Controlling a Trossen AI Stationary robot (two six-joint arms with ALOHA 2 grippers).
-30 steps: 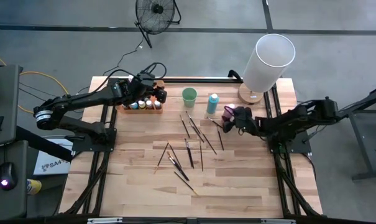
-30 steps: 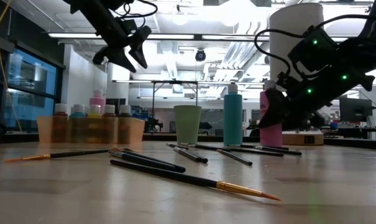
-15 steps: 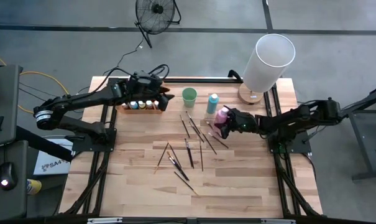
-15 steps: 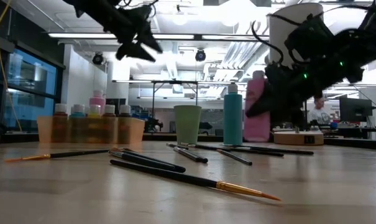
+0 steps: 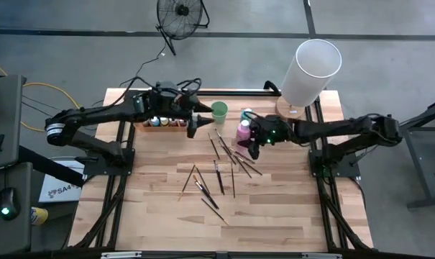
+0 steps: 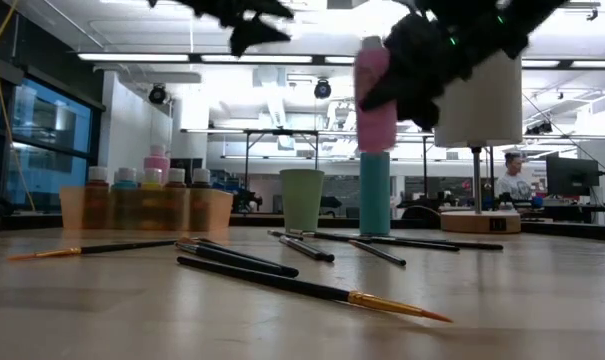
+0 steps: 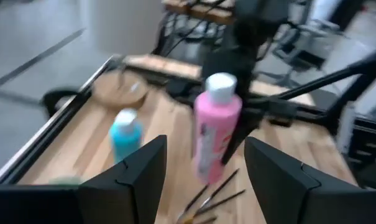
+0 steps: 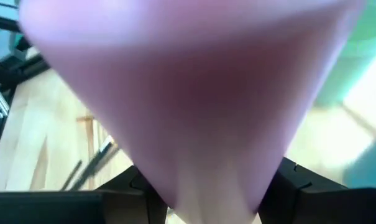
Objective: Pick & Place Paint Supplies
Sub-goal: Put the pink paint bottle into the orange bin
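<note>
Orange tray: a translucent orange plastic tray (image 5: 165,124) sat at the table's back left, already holding several small paint bottles with pale caps (image 6: 147,182).
Left gripper: the left gripper (image 5: 193,124) hovered in the air just past the tray's end, beside a pale green plastic cup (image 5: 218,111), its fingers parted and holding nothing.
Brushes: about ten thin dark-handled paint brushes (image 5: 218,175) lay scattered across the middle of the light wooden table (image 5: 275,216), none yet collected.
Blue bottle: a tall teal-blue plastic bottle with a pale cap (image 6: 374,205) stood upright behind the brushes, near the cup.
Pink bottle: a tall pink plastic bottle with a white cap (image 5: 243,131) hung well clear of the table, roughly upright, above and just in front of the blue one.
Right gripper: the right gripper (image 5: 256,135) was clamped on the pink bottle's side, reaching in from the table's right.
Risks: the two grippers were close, so a collision looked possible if both moved toward the tray; a side grip on a smooth bottle could have slipped; a low carry could have toppled the blue bottle or cup.
</note>
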